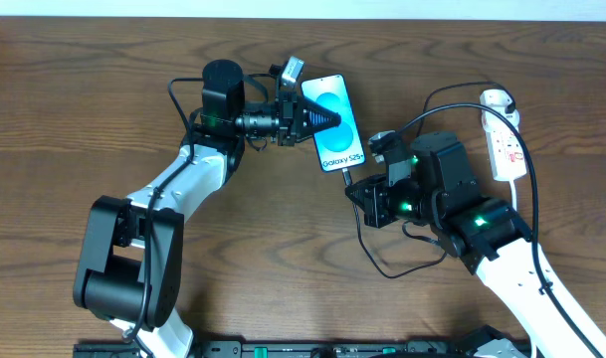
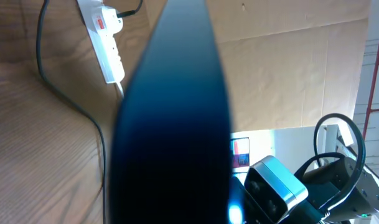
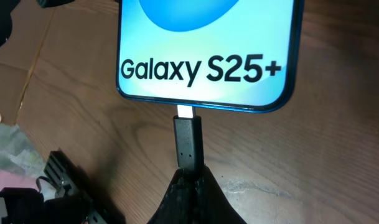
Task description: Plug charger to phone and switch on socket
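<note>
While your right claw (image 3: 189,190) pinches shut on the charger's plug tip (image 3: 188,142), the tip's metal end meets the port in the bottom edge of the Galaxy S25+ phone (image 3: 205,50). A sliver of metal shows, so the seating looks unfinished. Your left claw (image 1: 315,117) clamps the phone by its long edge, steadying it over the wooden table (image 1: 103,89). Well apart, at the right, lies the white power strip (image 1: 504,134), with the black charger cable (image 1: 372,249) running to it. Its red switch awaits you, its position too small to read.
</note>
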Action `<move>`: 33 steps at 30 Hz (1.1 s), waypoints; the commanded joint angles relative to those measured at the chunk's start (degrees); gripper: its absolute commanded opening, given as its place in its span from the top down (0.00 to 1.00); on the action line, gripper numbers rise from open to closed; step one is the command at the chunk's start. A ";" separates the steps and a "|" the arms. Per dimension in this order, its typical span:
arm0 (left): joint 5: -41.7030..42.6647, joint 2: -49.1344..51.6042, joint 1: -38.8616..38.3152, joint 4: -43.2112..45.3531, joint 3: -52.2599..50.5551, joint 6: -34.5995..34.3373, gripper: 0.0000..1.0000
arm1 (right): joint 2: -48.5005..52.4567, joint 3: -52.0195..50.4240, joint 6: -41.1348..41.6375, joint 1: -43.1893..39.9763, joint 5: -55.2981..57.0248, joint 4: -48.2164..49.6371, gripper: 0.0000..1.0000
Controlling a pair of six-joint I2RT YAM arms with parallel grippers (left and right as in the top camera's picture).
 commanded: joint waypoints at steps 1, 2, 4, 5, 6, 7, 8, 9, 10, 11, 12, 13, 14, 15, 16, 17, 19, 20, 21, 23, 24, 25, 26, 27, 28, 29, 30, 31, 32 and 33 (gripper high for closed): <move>4.50 -1.05 -1.53 0.24 1.31 1.18 0.93 | 0.28 0.26 1.38 0.55 2.40 3.10 0.99; 4.50 -1.05 -1.53 0.24 1.31 1.18 0.93 | 0.28 0.24 1.84 0.55 2.43 3.54 0.99; 4.50 -1.05 -1.62 0.24 1.31 1.18 0.93 | 0.28 0.26 2.08 0.55 2.47 4.37 0.99; 4.50 -1.05 -1.70 0.24 1.31 1.18 0.93 | 0.28 0.24 2.10 0.55 2.62 4.74 0.99; 4.50 -1.05 -1.79 0.24 1.31 1.18 0.92 | 0.28 0.24 2.08 0.55 2.64 5.09 0.99; 4.52 -1.05 -1.90 0.24 1.31 1.18 0.93 | 0.28 0.24 2.08 0.55 2.67 5.29 0.99; 4.50 -1.05 -2.08 0.24 1.31 1.20 0.93 | 0.31 0.24 2.10 0.55 2.67 5.49 0.99; 4.55 -1.05 -2.16 0.24 1.31 1.20 0.93 | 0.28 0.24 2.08 0.55 2.67 5.68 0.99; 4.63 -1.05 -2.25 0.24 1.31 1.22 0.93 | 0.28 0.24 2.08 0.55 2.67 5.81 0.99; 4.74 -1.05 -2.38 0.24 1.31 1.38 0.93 | 0.28 0.24 2.08 0.55 2.69 5.88 0.99; 5.01 -1.05 -2.43 0.24 1.31 1.95 0.93 | 0.28 0.24 2.05 0.55 2.78 5.90 0.99; 5.64 -1.05 -2.43 0.26 1.31 2.91 0.93 | 0.28 0.24 2.05 0.55 2.99 5.90 0.99; 6.49 -1.05 -2.43 0.26 1.31 4.33 0.93 | 0.28 0.24 1.66 0.55 3.04 5.90 0.99; 7.30 -1.05 -2.43 0.26 1.31 5.35 0.93 | 0.28 0.24 1.60 0.55 3.06 5.88 0.99; 8.02 -1.05 -2.43 0.26 1.29 5.90 0.93 | 0.28 0.26 1.62 0.55 3.06 5.88 0.99; 8.37 -1.05 -2.43 0.26 1.29 6.01 0.93 | 0.28 0.24 1.62 0.55 3.06 5.88 0.99; 8.37 -1.05 -2.45 0.26 1.29 5.97 0.93 | 0.28 0.24 1.62 0.55 3.15 6.19 0.99; 8.37 -1.05 -2.45 0.26 1.29 5.95 0.93 | 0.28 0.24 1.66 0.55 3.52 6.34 0.99; 8.37 -1.05 -2.45 0.26 1.29 5.95 0.93 | 0.28 0.24 1.66 0.55 3.93 6.60 0.99; 8.37 -1.05 -2.54 0.26 1.29 5.95 0.93 | 0.28 0.24 1.66 0.55 4.59 7.50 0.99; 8.37 -1.05 -2.67 0.26 1.29 5.95 0.93 | 0.28 0.24 1.66 0.55 4.94 8.15 0.99; 8.37 -1.05 -2.78 0.26 1.29 5.95 0.93 | 0.28 0.26 1.68 0.55 5.22 8.66 0.99; 8.39 -1.05 -2.95 0.26 1.29 5.92 0.93 | 0.28 0.24 1.66 0.55 5.29 9.18 0.99; 8.44 -1.05 -3.15 0.26 1.29 5.95 0.93 | 0.28 0.24 1.66 0.55 5.40 9.38 0.99; 8.57 -1.05 -3.28 0.26 1.29 5.95 0.92 | 0.28 0.24 1.66 0.55 5.40 9.53 0.99; 8.59 -1.05 -3.30 0.26 1.29 5.97 0.93 | 0.28 0.24 1.66 0.55 5.40 9.49 0.99; 8.57 -1.05 -3.28 0.26 1.29 5.95 0.93 | 0.28 0.24 1.66 0.55 5.40 9.22 0.99; 8.55 -1.05 -3.28 0.26 1.29 5.97 0.93 | 0.28 0.24 1.66 0.55 5.40 8.87 0.97; 8.52 -1.05 -3.28 0.26 1.29 5.97 0.93 | 0.28 0.24 1.64 0.55 5.40 8.09 0.93; 8.50 -1.05 -3.28 0.26 1.29 5.97 0.93 | 0.28 0.24 1.64 0.55 5.40 7.50 0.90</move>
